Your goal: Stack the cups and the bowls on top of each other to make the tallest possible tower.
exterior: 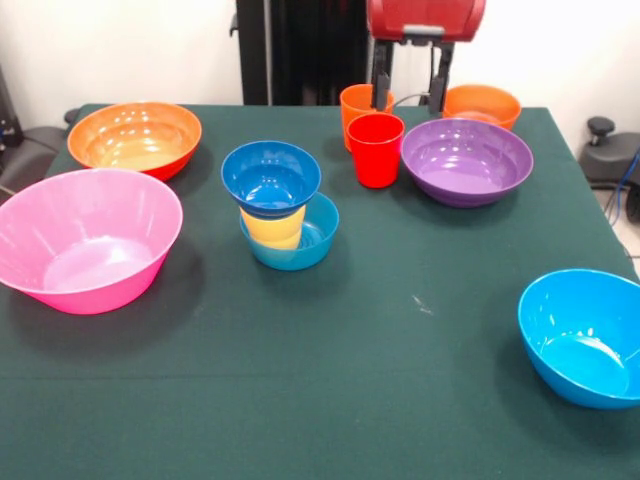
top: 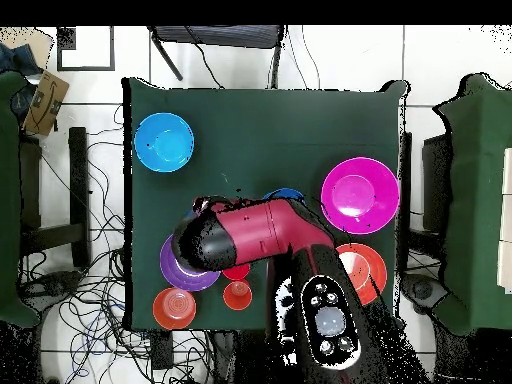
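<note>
The tower stands mid-table: a small blue bowl (exterior: 270,176) sits on the yellow cup (exterior: 272,226), which stands in another small blue bowl (exterior: 305,245). The red cup (exterior: 376,150) and the orange cup (exterior: 358,108) stand upright behind it. The purple bowl (exterior: 466,160) and the small orange bowl (exterior: 482,103) are to their right. The large pink bowl (exterior: 85,240) and the large orange bowl (exterior: 135,138) sit at the left, and the bright blue bowl (exterior: 585,335) at the front right. My gripper (exterior: 411,88) hangs open and empty high above the table, near the front of the purple bowl.
In the overhead view the red arm (top: 260,232) covers the purple bowl (top: 180,275) in part and most of the tower. The bright blue bowl (top: 164,142) and the pink bowl (top: 360,194) show whole. Cables and chairs lie around the table (top: 280,120).
</note>
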Robot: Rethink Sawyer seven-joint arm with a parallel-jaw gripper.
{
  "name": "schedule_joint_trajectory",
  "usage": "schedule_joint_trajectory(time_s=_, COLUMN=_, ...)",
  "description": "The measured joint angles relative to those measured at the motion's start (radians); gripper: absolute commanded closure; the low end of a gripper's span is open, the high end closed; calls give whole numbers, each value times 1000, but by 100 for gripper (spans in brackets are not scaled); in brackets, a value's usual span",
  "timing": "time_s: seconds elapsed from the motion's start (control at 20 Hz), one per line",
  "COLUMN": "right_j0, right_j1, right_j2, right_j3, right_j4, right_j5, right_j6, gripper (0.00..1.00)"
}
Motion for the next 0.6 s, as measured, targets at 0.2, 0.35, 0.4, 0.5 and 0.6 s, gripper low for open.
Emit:
schedule_joint_trajectory(time_s=0.2, right_j0=27, right_j1=42, right_j2=-30, right_j3=-35, right_j4=2, right_j5=-6, right_j6=1, gripper=0)
schedule_joint_trajectory(time_s=0.35, right_j0=49, right_j1=72, right_j2=-59, right_j3=-53, right_j4=6, right_j5=-17, right_j6=2, gripper=0)
schedule_joint_trajectory(time_s=0.4, right_j0=52, right_j1=77, right_j2=-64, right_j3=-55, right_j4=7, right_j5=-20, right_j6=2, gripper=0)
schedule_joint_trajectory(time_s=0.5, right_j0=63, right_j1=91, right_j2=-81, right_j3=-56, right_j4=15, right_j5=-29, right_j6=2, gripper=0)
schedule_joint_trajectory(time_s=0.6, right_j0=69, right_j1=99, right_j2=-94, right_j3=-56, right_j4=22, right_j5=-33, right_j6=2, gripper=0)
